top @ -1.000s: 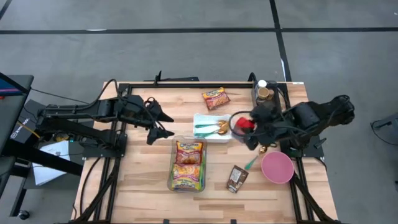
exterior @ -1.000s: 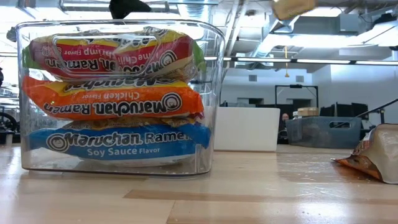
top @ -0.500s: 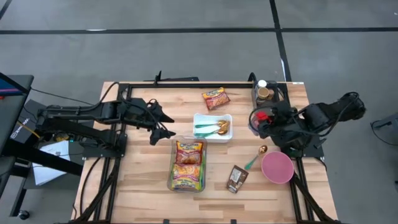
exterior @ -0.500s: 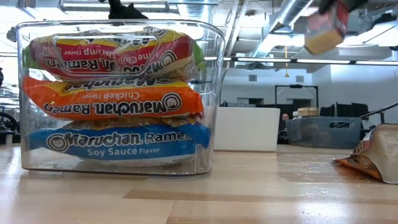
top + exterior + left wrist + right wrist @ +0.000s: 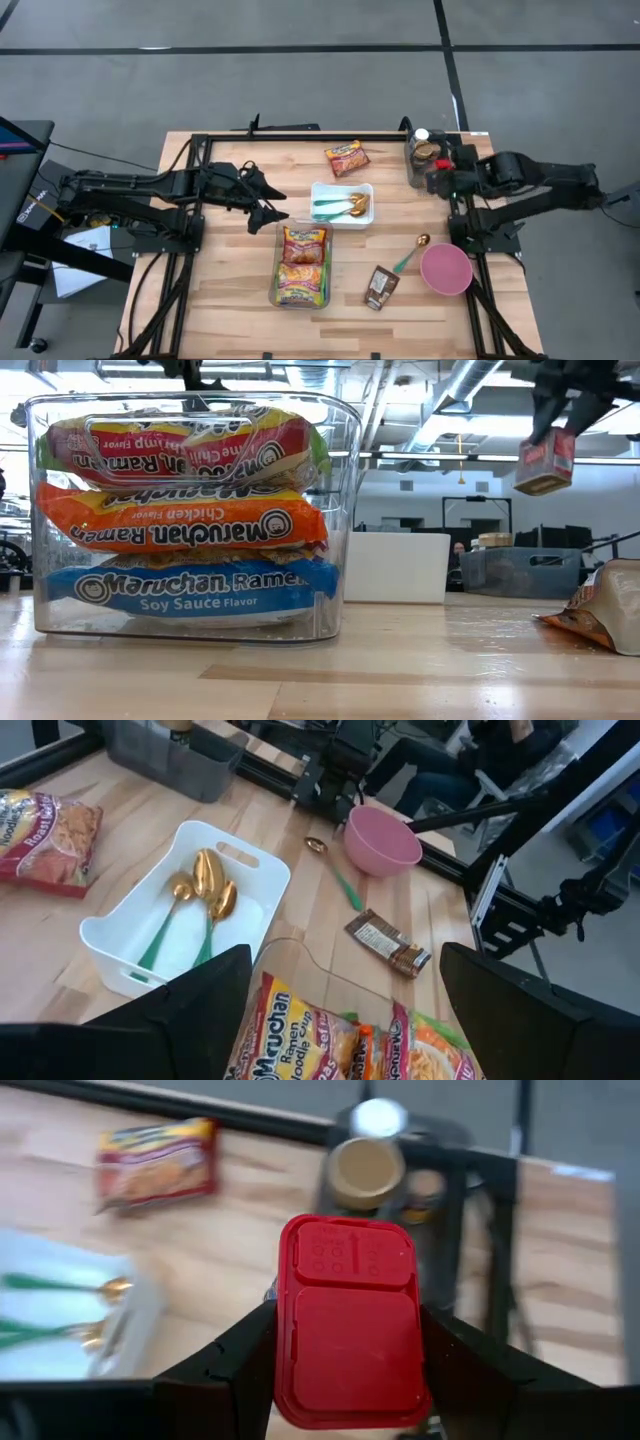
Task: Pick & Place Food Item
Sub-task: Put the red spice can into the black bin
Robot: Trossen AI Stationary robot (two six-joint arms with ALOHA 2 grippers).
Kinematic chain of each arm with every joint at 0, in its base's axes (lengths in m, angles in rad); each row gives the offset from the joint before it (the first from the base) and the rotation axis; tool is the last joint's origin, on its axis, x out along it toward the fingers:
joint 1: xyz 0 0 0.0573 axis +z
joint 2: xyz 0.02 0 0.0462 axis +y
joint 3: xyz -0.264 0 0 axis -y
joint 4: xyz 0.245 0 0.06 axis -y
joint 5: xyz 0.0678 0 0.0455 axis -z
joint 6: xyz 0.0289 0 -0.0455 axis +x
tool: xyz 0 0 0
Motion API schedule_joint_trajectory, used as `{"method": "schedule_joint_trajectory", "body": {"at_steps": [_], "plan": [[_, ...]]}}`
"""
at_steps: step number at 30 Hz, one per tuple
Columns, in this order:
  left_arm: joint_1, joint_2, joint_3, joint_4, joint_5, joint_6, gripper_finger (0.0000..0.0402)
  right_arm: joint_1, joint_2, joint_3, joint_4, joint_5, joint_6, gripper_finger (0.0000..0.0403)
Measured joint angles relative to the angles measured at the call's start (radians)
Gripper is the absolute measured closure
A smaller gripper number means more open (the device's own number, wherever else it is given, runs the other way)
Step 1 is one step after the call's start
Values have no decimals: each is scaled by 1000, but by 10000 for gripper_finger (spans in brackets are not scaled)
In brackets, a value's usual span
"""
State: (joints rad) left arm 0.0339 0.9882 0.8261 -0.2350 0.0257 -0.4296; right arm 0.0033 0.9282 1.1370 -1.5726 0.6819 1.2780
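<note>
High view: the right gripper [image 5: 437, 179] grasps a red-lidded container [image 5: 350, 1317], possibly a spice jar, above the grey bin [image 5: 418, 170]; the left gripper [image 5: 280, 207] hangs spread beside the ramen bin [image 5: 302, 262].

wooden table [image 5: 230, 300], ramen bin [image 5: 301, 264], pink bowl [image 5: 446, 269]

Right gripper [image 5: 437, 172] at far right, gripping a red-lidded item [image 5: 434, 183] by the grey bin [image 5: 424, 160]. Left gripper [image 5: 272, 204] open, beside the ramen bin [image 5: 301, 264].

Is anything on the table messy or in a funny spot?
Mostly tidy. One green-handled spoon lies loose on the wood beside the pink bowl, while the other spoons sit in the white tray. Nothing looks spilled or broken.
</note>
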Motion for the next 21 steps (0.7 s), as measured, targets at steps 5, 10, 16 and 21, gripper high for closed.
{"method": "schedule_joint_trajectory", "body": {"at_steps": [5,10,16,21], "plan": [[35,0,0,12,0,3,82,-183,-7,1,3,3,-204,202],[69,0,0,29,0,29,82,-322,-6,1,18,3,-373,202],[93,0,0,29,8,38,82,-445,-8,-44,145,-1,-522,202],[94,0,0,28,8,38,82,-518,-18,-148,266,-4,-634,202]]}}
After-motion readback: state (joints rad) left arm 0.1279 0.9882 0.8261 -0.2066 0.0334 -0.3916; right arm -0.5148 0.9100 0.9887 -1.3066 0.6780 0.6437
